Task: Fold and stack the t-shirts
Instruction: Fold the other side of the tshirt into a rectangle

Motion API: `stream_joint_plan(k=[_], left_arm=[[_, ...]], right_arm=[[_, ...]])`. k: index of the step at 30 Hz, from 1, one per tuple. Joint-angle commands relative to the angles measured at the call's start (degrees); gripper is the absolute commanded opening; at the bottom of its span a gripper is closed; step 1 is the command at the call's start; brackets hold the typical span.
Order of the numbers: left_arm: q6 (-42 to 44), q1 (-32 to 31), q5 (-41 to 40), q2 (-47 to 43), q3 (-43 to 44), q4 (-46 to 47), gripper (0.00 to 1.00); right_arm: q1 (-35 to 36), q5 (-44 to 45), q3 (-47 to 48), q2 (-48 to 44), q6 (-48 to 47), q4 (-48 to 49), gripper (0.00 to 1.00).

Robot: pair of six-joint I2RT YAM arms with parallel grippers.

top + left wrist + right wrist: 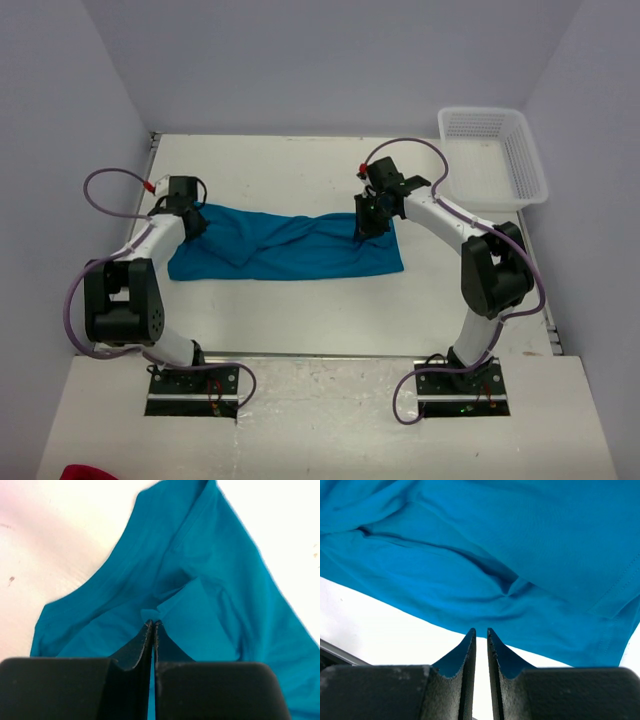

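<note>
One teal-blue t-shirt (290,245) lies on the white table (300,320) as a long, wrinkled strip running left to right. My left gripper (193,225) is down on its left end. In the left wrist view the left gripper (152,623) is shut, its tips pinching a small raised fold of the t-shirt (200,555). My right gripper (368,225) is over the strip's right part. The right wrist view has the right gripper (481,630) a narrow gap apart at the edge of the t-shirt (495,530), with white table showing through the gap.
A white plastic basket (497,203) stands at the table's back right corner. Grey walls close in the table on the left, back and right. A small red thing (85,472) shows at the bottom left, off the table.
</note>
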Motion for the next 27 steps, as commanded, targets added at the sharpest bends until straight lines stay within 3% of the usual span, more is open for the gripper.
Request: stream_joint_plan(k=[1, 12, 27], left_arm=[[-1.31, 0.55, -1.54, -2.68, -2.43, -2.50, 0.00], [-4.91, 0.37, -3.91, -10.68, -8.93, -6.19, 0.00], [-9.31, -0.86, -4.88, -13.66, -14.74, -6.54, 0.00]], right_arm=[[0.55, -0.78, 0.50, -1.79, -0.64, 0.62, 0.16], [1.42, -1.40, 0.67, -1.26, -0.55, 1.06, 0.17], [2.04, -0.87, -0.03, -1.53, -0.38, 1.15, 0.17]])
